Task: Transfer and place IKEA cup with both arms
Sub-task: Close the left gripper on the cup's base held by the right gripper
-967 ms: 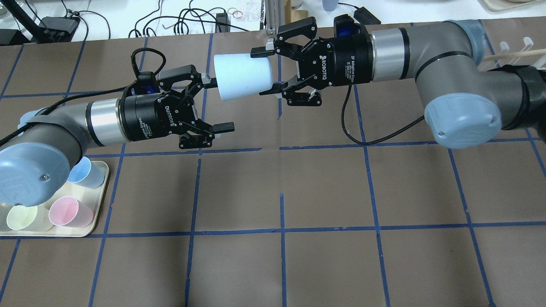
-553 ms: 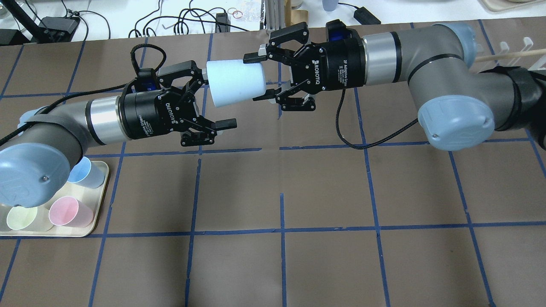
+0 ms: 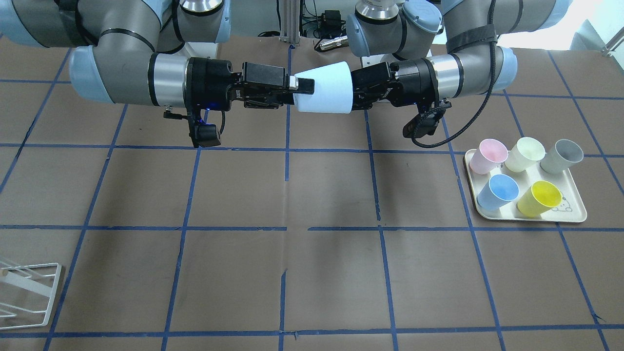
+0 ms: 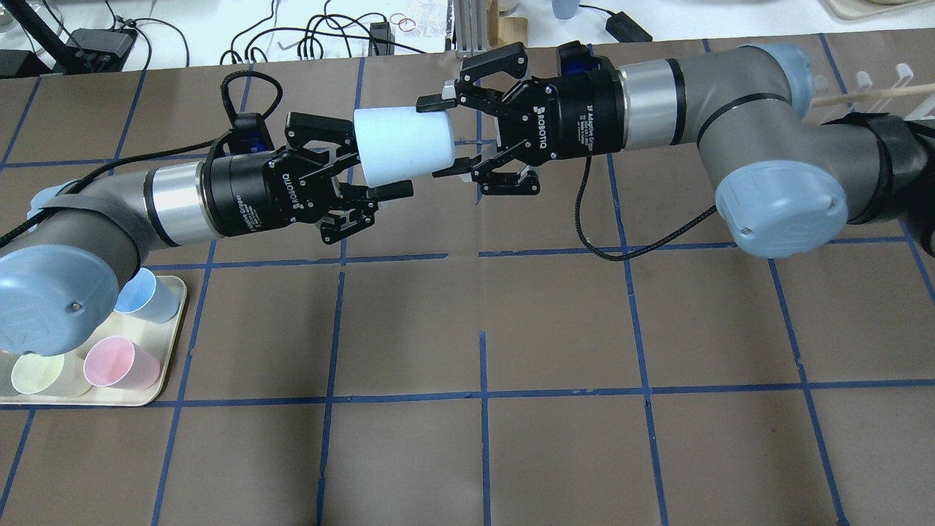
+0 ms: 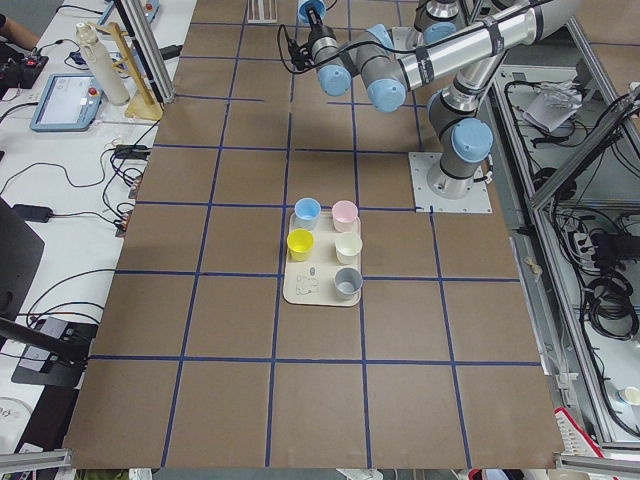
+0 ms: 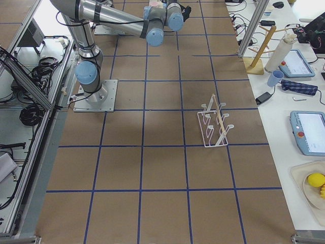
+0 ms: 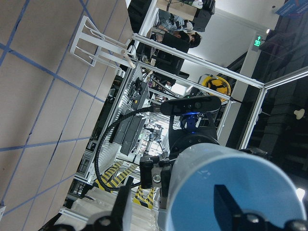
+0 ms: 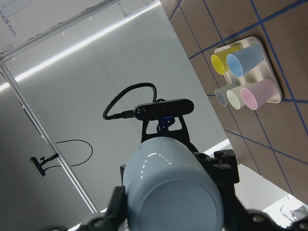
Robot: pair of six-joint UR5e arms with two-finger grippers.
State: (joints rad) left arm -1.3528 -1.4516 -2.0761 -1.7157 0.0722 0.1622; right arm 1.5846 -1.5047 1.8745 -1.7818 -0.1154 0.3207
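Left tool (image 4: 377, 166) finger (image 7: 225, 204) inside IKEA cup (image 4: 403, 145)

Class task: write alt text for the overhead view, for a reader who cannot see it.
Above a brown gridded table, the right claw holds a pale blue IKEA cup sideways by its base, while the left claw straddles its open rim. A tray of cups sits at lower left.

We see the pale-blue cup (image 4: 403, 146) held sideways in mid-air by the right gripper (image 4: 431, 139), mouth over one finger (image 7: 225, 204) of the left gripper (image 4: 376, 164).
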